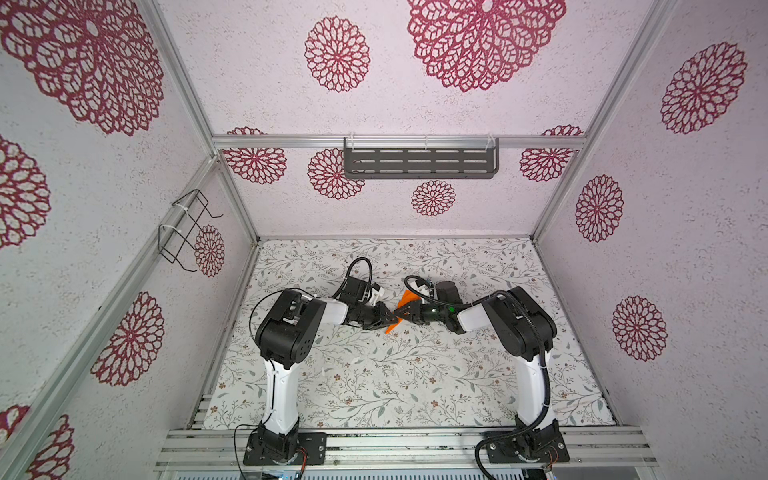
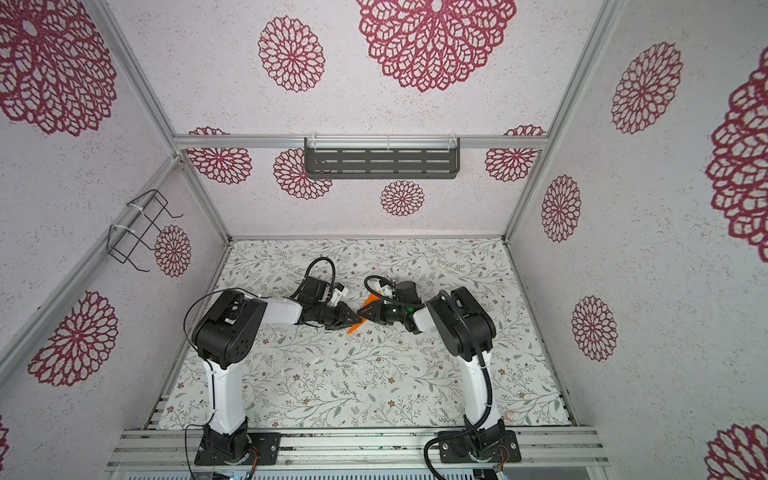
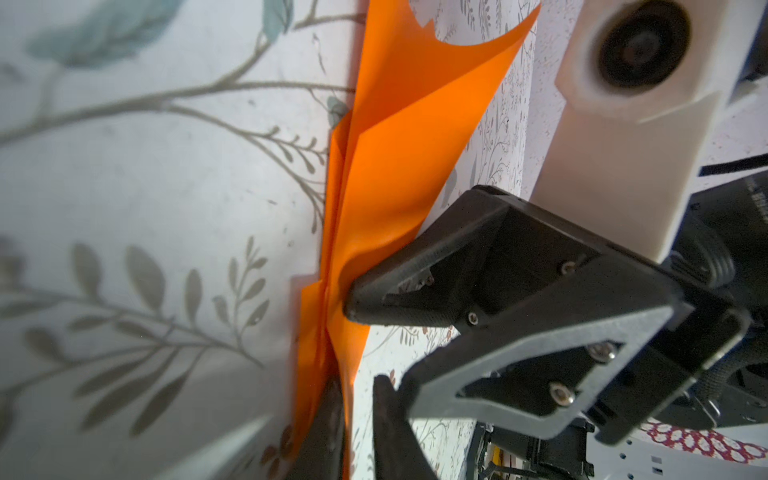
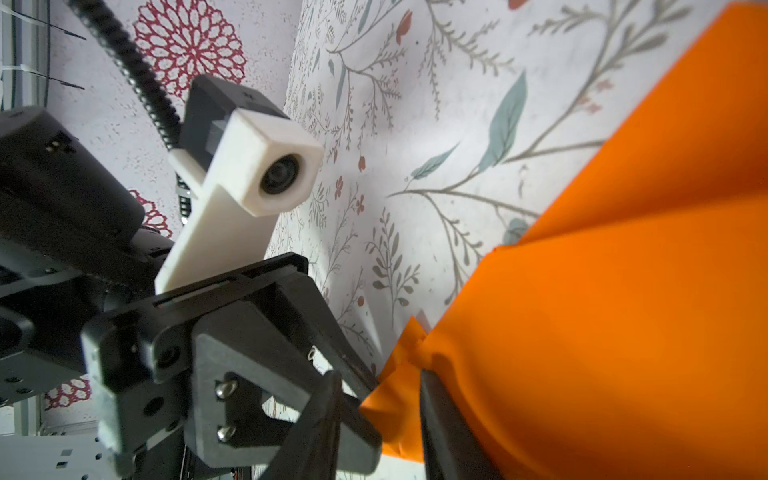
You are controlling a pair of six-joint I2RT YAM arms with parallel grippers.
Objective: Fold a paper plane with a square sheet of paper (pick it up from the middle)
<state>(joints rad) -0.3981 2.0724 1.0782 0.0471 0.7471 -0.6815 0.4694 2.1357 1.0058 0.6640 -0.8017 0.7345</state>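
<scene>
Overhead, a small booth with pale textured walls (image 1: 415, 104) printed with crimson flower rosettes, held in an aluminium frame (image 1: 399, 142). A grey slotted shelf (image 1: 419, 163) hangs on the back wall, and a black wire rack (image 1: 187, 228) hangs on the left wall. The desk (image 1: 374, 382) has a white top patterned with grey-green leaves and small brown flowers. Two black-and-white arms (image 1: 286, 374) reach inward and meet over the middle of the desk. Between them is the orange paper (image 1: 406, 296), folded into layers and standing on edge. The left pincer (image 1: 392, 321) has its jaws slightly apart, with the paper's edge against one finger (image 3: 332, 415). The right pincer (image 1: 404, 312) has its jaws spread either side of the paper, one fingertip (image 3: 361, 303) pressing into it.
</scene>
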